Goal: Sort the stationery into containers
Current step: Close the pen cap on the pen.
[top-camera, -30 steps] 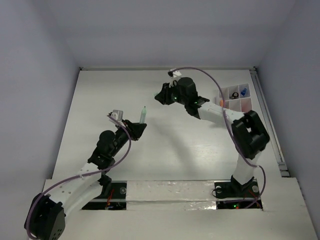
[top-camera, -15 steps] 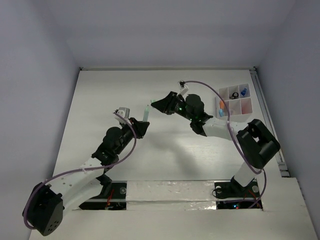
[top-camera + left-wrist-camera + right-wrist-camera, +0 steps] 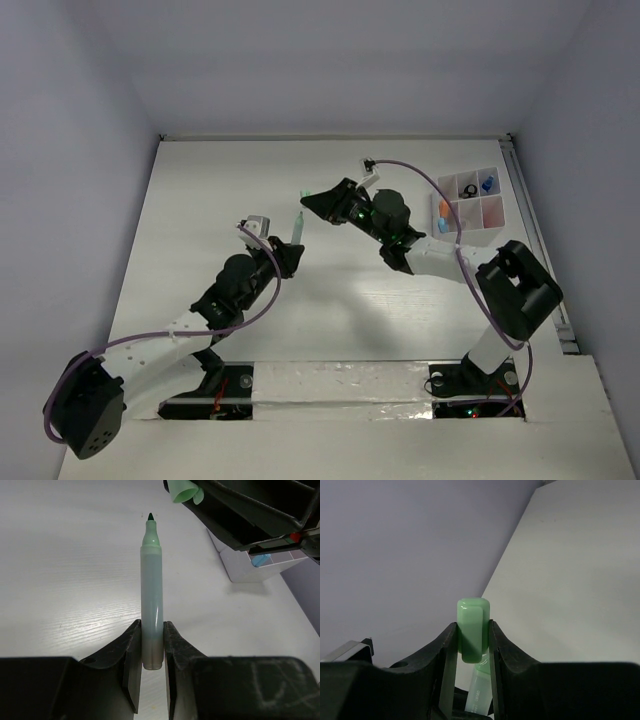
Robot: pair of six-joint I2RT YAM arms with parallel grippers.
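Observation:
My left gripper [image 3: 289, 253] is shut on the grey end of a mint marker [image 3: 297, 228] and holds it upright above the table. In the left wrist view the marker [image 3: 152, 605] is uncapped, its dark green tip bare. My right gripper [image 3: 312, 199] is shut on the marker's green cap [image 3: 473, 630] and holds it just above and to the right of the tip; the cap also shows in the left wrist view [image 3: 181, 491]. The marker body [image 3: 481, 695] shows below the cap. The white divided tray [image 3: 470, 213] stands at the right.
The tray holds a blue clip [image 3: 487, 184], a black ring [image 3: 466, 189] and orange and blue pieces [image 3: 443, 222] in separate compartments. In the left wrist view, the tray [image 3: 250, 570] lies behind my right gripper [image 3: 250, 510]. A rail runs along the table's right edge [image 3: 535, 240].
My left arm has carried the marker slightly to the right. My right gripper has swung up with the cap, so cap and marker tip are now close together.

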